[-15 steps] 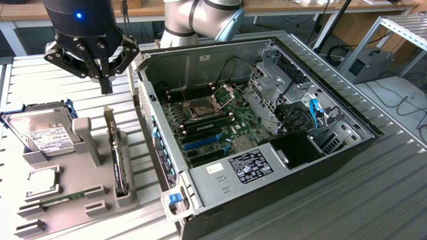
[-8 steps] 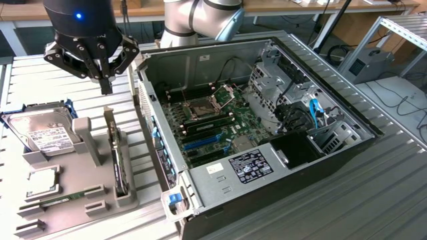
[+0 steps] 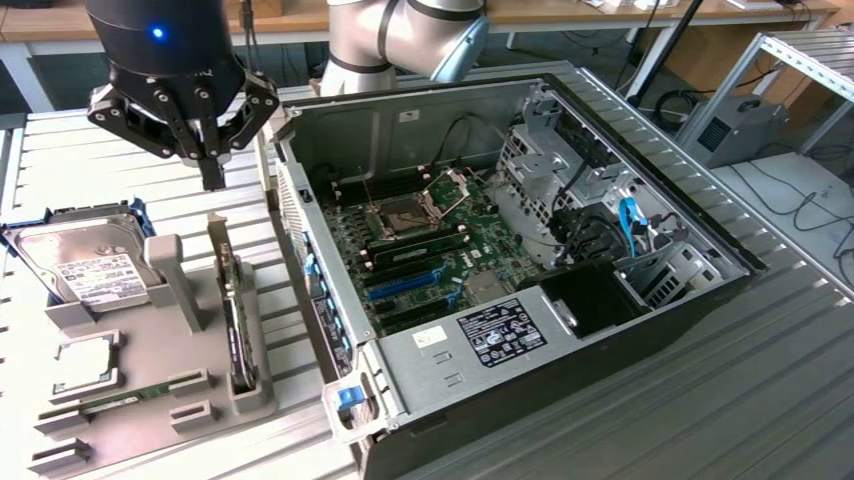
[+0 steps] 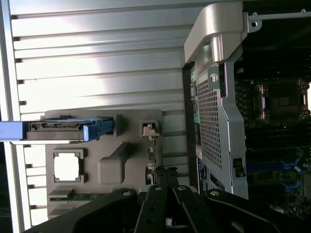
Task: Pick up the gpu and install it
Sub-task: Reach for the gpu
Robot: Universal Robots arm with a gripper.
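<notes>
Gripper (image 3: 212,178): fingers pressed together, holding nothing, hanging in open air over the far end of the grey holder tray (image 3: 150,352), on the exterior view's left
Gpu (image 3: 240,335): stands on its long edge in a tray slot, metal bracket end toward the gripper, untouched, along the tray side nearest the computer case (image 3: 414,375)
Clearance: gripper tips sit apart from and above the card's bracket end
Tray edge: just beside the case's outer wall
Case: open side faces up, motherboard (image 3: 441,240) exposed, blue expansion slots (image 3: 400,285) near the wall facing the tray
Neighbours: hard drive (image 3: 87,265) in a blue carrier, a tall grey post (image 3: 180,285) between it and the card
</notes>
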